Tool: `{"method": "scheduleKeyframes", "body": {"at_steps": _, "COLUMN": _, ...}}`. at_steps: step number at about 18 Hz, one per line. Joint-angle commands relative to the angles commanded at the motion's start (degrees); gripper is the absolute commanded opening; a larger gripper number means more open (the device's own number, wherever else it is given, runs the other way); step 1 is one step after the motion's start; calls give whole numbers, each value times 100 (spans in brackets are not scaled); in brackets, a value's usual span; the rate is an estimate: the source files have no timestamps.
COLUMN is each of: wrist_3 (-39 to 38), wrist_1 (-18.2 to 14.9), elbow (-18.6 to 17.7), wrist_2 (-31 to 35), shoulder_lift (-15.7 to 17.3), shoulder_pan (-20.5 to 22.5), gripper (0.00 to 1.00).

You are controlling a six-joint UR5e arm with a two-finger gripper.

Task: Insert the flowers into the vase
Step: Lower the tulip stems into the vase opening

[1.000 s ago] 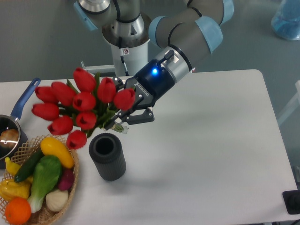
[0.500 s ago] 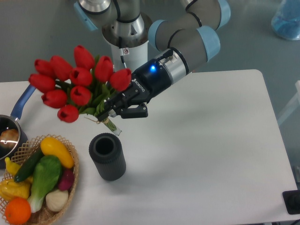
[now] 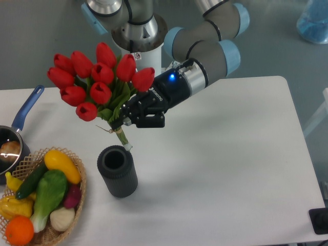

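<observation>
The flowers (image 3: 97, 79), a bunch of red tulip buds with green leaves, are held in the air over the table's left half. My gripper (image 3: 125, 119) is shut on the tied stems just below the leaves. The bunch stands nearly upright, buds up and tilted a little to the left. The stem ends (image 3: 124, 142) hang just above the right side of the rim of the dark grey ribbed vase (image 3: 117, 171). The vase stands upright on the white table, its round mouth open and empty.
A wicker basket (image 3: 77, 205) with toy vegetables and fruit sits at the front left, close beside the vase. A blue-handled saucepan (image 3: 23, 115) lies at the left edge. The arm's base (image 3: 136, 36) stands behind the flowers. A blue object (image 3: 312, 20) is at top right.
The gripper has turned the bunch from leaning at a slant to nearly upright. The buds rose and the stem ends now point down toward the vase's mouth. The vase has not moved.
</observation>
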Motion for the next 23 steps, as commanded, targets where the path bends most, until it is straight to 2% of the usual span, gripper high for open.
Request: {"method": "scheduleKeyframes", "body": {"at_steps": 23, "wrist_3": 307, "wrist_1": -9, "elbow": -141, "wrist_2": -97, "shoulder_lift": -299, "shoulder_pan": -167, "gripper": 19}}
